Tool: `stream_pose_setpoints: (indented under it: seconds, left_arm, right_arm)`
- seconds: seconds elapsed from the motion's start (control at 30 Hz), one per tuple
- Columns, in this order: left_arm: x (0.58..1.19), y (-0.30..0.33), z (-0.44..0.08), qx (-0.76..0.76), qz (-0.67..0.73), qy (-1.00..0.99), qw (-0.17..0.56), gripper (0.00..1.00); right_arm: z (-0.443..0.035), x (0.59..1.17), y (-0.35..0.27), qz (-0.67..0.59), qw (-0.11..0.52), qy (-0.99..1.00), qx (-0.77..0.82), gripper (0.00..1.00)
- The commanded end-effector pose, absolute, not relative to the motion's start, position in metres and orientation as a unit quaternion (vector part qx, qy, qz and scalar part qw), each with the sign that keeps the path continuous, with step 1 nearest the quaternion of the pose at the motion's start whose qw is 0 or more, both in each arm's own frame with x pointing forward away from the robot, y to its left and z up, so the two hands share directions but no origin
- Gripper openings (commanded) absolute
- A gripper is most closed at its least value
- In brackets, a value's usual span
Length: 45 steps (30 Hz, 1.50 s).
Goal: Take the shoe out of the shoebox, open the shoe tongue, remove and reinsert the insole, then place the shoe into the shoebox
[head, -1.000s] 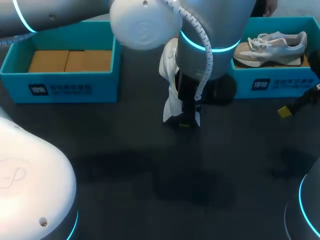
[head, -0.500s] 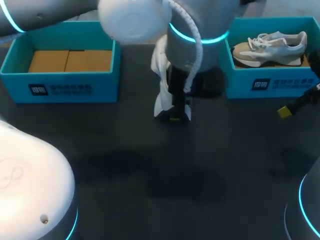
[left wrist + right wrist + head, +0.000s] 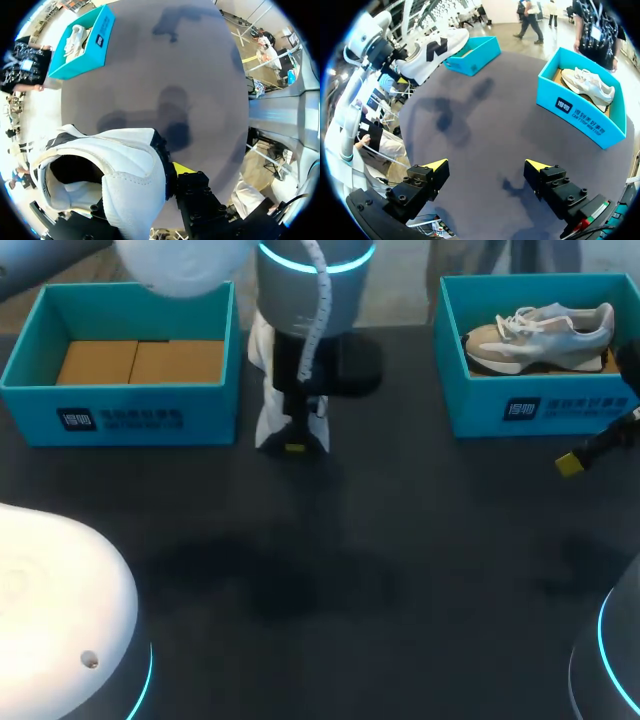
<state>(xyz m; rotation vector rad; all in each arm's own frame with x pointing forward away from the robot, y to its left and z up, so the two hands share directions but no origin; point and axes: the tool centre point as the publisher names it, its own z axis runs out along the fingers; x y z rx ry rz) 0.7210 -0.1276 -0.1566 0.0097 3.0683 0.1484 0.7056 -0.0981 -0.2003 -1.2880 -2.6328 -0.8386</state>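
So, nearest to me on the right, my right gripper (image 3: 487, 165) hangs over the dark surface (image 3: 400, 570) with its fingers wide apart and nothing between them.

Farther in and to the left, my left gripper (image 3: 295, 446) is clamped on the white shoe (image 3: 127, 170) and holds it above the surface, just right of the left shoebox (image 3: 120, 420). From my left wrist I see one yellow tip pressed against the shoe's side; the other is hidden by the shoe.

I judge the first step done, since the shoe is out of its box. The shoe's mouth shows dark, and I cannot tell whether the tongue is pulled open or whether the insole sits inside. So the tongue and insole work may be done or not. Setting the shoe into the box is certainly left.

The left shoebox shows only its cardboard floor (image 3: 140, 360). Its right wall stands between the shoe and that floor, so I would have to lift over it.

Far right, a second shoebox (image 3: 520, 410) holds a beige sneaker (image 3: 545, 335), well apart from my carry.
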Motion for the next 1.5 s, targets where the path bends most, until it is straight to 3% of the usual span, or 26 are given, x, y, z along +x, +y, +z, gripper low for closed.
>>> stream_pose_setpoints:
  seconds: [0.03,1.07,1.5]
  left_arm:
    - [0.728,-0.087,-0.156,0.003,-0.016,0.999,0.038,0.00]
    - [0.812,0.057,-0.157,-0.044,-0.094,0.992,0.068,0.00]
    - [0.853,0.114,-0.147,-0.001,-0.095,0.995,0.034,0.00]
  right_arm:
    - [-0.201,0.705,-0.098,-0.274,0.046,-0.863,-0.422,1.00]
    - [-0.201,0.705,-0.098,-0.274,0.046,-0.863,-0.422,1.00]
    - [-0.201,0.705,-0.098,-0.274,0.046,-0.863,-0.422,1.00]
